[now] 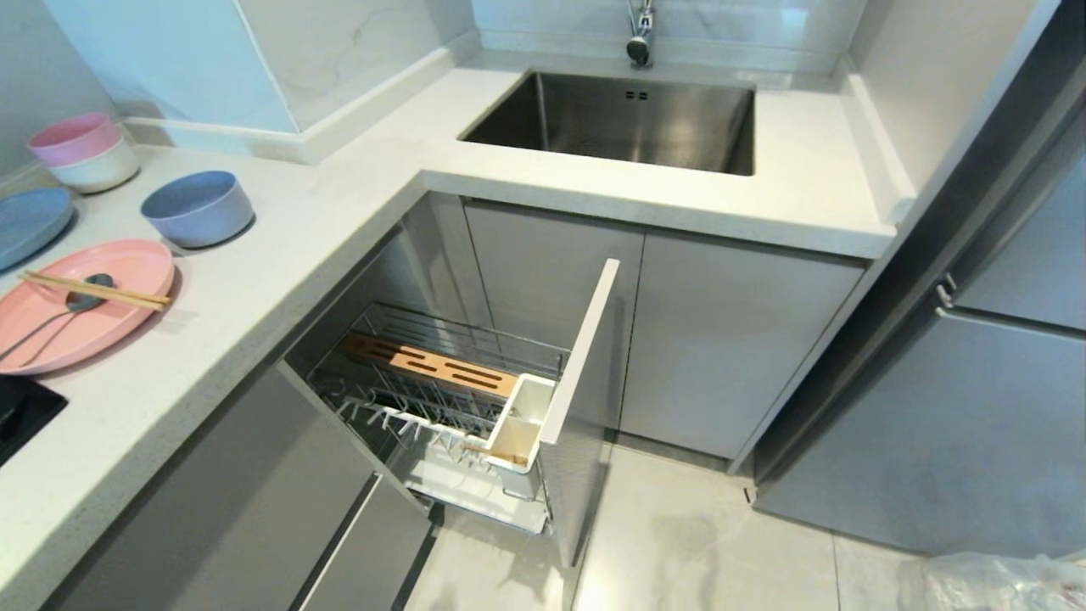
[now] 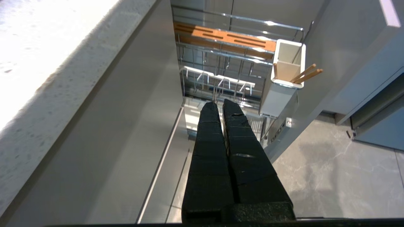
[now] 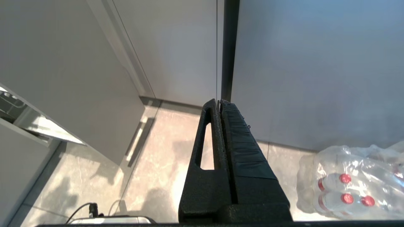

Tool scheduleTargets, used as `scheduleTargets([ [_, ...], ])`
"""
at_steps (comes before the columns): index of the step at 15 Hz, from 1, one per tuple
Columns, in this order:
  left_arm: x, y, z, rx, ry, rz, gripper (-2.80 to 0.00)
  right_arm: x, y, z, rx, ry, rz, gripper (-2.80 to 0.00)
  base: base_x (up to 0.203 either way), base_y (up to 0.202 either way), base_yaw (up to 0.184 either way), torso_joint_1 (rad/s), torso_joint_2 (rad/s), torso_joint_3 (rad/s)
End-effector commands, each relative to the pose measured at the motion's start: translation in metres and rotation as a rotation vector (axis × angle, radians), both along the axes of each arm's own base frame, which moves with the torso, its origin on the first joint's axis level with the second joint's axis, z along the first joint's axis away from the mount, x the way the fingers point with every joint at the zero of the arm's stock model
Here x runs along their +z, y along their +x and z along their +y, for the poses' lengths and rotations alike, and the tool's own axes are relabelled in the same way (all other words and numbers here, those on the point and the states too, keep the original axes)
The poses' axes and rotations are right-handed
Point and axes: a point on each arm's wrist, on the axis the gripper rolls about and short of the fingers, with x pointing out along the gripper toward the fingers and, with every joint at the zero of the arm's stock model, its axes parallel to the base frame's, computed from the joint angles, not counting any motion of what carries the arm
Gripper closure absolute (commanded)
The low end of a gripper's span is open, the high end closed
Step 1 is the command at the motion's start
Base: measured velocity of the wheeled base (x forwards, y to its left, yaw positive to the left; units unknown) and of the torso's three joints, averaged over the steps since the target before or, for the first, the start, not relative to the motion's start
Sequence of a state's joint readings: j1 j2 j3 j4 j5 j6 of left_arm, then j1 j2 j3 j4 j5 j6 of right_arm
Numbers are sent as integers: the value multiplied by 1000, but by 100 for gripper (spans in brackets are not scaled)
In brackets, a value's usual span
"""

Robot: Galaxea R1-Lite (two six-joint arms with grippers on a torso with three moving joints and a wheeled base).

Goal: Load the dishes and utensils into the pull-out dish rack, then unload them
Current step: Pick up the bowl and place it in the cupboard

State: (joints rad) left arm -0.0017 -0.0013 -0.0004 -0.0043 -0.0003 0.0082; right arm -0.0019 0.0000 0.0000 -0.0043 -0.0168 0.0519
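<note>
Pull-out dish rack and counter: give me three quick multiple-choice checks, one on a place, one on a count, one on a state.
1. Where does the spoon lie?
A. on the pink plate
B. in the sink
C. in the cutlery holder

2. How many bowls stand on the counter?
A. one
B. three
C. five

3. How is the pull-out dish rack?
A. shut
B. pulled out
C. lifted onto the counter

Answers:
1 A: the spoon rests on the plate, beside the chopsticks.
2 B: the blue-grey bowl, plus the pink bowl stacked in the white bowl.
3 B: its front panel stands clear of the cabinet, wire basket exposed.
</note>
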Motion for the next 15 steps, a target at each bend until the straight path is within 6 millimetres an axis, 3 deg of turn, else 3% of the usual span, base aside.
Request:
scheduleTargets([
  [1, 0, 0, 0, 0, 1, -2, 0, 0, 0, 0, 0, 0, 1, 0, 0, 0, 0, -2, 2, -202],
  [15, 0, 0, 0, 0, -2, -2, 0, 0, 0, 0, 0, 0, 1, 0, 0, 0, 0, 4, 2, -194],
])
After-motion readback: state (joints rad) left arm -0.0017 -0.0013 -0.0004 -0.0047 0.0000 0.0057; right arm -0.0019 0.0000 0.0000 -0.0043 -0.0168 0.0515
